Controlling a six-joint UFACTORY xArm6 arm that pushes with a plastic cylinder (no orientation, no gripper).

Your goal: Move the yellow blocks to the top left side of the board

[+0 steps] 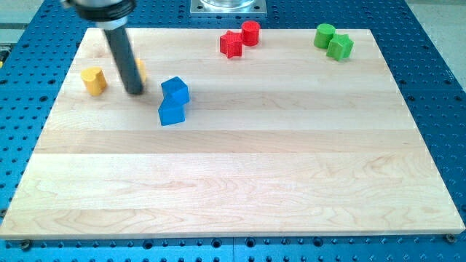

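A yellow block [93,79], roughly cylindrical, sits near the board's left edge in the upper left. A second yellow block [141,70] shows only as a sliver behind the rod, just to its right; its shape cannot be made out. My tip [135,92] rests on the board between the two yellow blocks, touching or nearly touching the hidden one. Two blue blocks lie to the tip's right: one [175,89] above and one [171,113] below, touching each other.
A red star-like block [231,44] and a red cylinder [250,33] sit at the top centre. A green cylinder [325,35] and a green block [340,47] sit at the top right. The wooden board [240,175] lies on a blue perforated table.
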